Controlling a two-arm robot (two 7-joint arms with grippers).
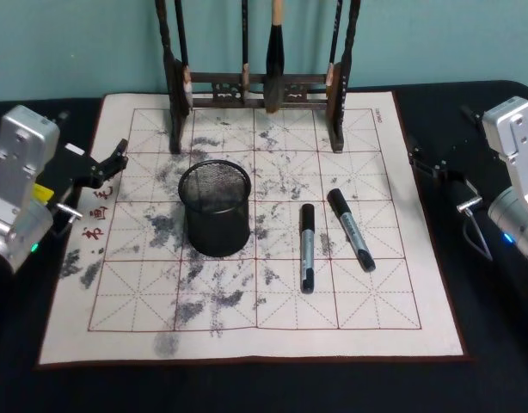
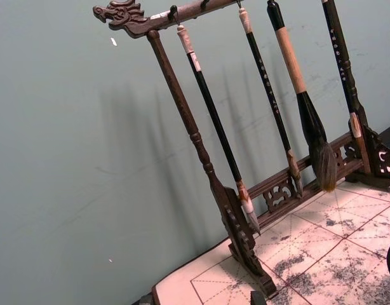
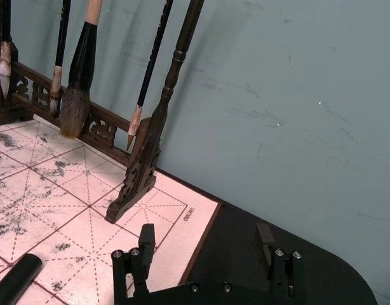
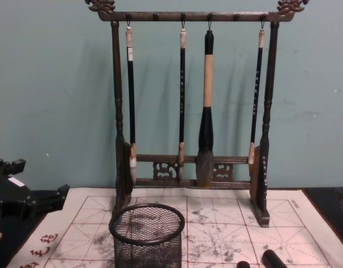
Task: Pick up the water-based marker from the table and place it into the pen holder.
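Note:
Two alike water-based markers lie on the ink-stained felt mat, black-capped with grey barrels: one (image 1: pixel 307 248) right of centre, the other (image 1: pixel 351 229) just to its right, angled. A black cap end (image 3: pixel 14 279) of one shows in the right wrist view. The pen holder (image 1: pixel 215 209), a round black wire-mesh cup, stands upright left of the markers and appears empty; the chest view has it (image 4: pixel 147 234) low in front. My left gripper (image 1: pixel 119 157) hovers open at the mat's left edge. At the mat's right edge my right gripper (image 3: pixel 204 235) is open, holding nothing.
A tall dark wooden brush rack (image 1: pixel 255 86) with several hanging brushes stands along the mat's far edge, behind the cup. The mat (image 1: pixel 247 335) lies on a black table, and a teal wall rises close behind the rack.

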